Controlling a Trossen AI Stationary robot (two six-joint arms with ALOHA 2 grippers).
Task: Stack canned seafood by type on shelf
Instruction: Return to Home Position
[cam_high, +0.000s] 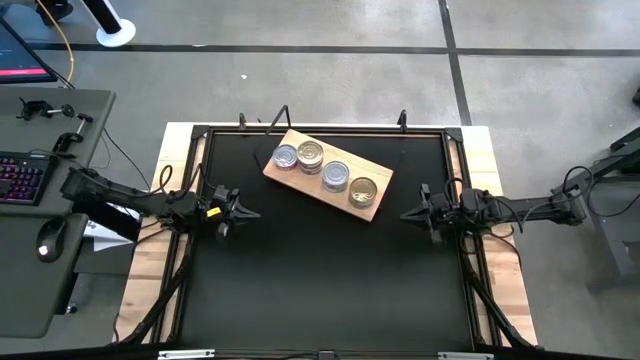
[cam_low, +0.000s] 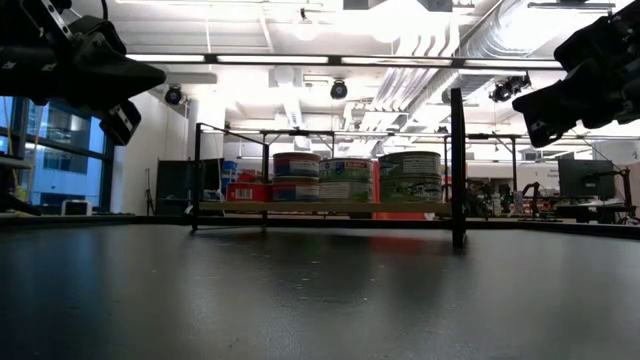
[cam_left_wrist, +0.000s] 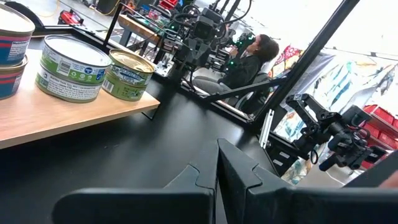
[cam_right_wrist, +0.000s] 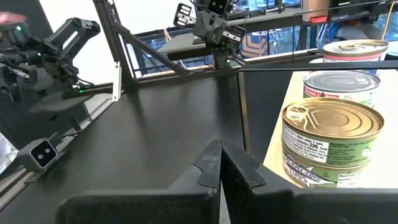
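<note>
The shelf (cam_high: 372, 207), a light wooden plank, lies slantwise at the table's far middle. On it stands a row of canned seafood: silver-lidded tins (cam_high: 287, 157) (cam_high: 311, 153) (cam_high: 336, 176) and a gold-lidded one (cam_high: 364, 189). In the left wrist view the blue tins (cam_left_wrist: 9, 50) are one on another, beside green-labelled tins (cam_left_wrist: 68, 68) (cam_left_wrist: 127, 74). My left gripper (cam_high: 250, 212) hovers shut at the table's left, pointing level toward the middle. My right gripper (cam_high: 408, 213) hovers shut at the right, near the gold-lidded tin (cam_right_wrist: 329, 146). Neither holds anything.
A black frame rims the table, with upright posts (cam_low: 457, 165) at the far side. A side desk at the left holds a keyboard (cam_high: 20, 178) and a mouse (cam_high: 48, 240). A person (cam_left_wrist: 249, 59) sits beyond the table. The black tabletop (cam_high: 330, 280) lies bare near the front.
</note>
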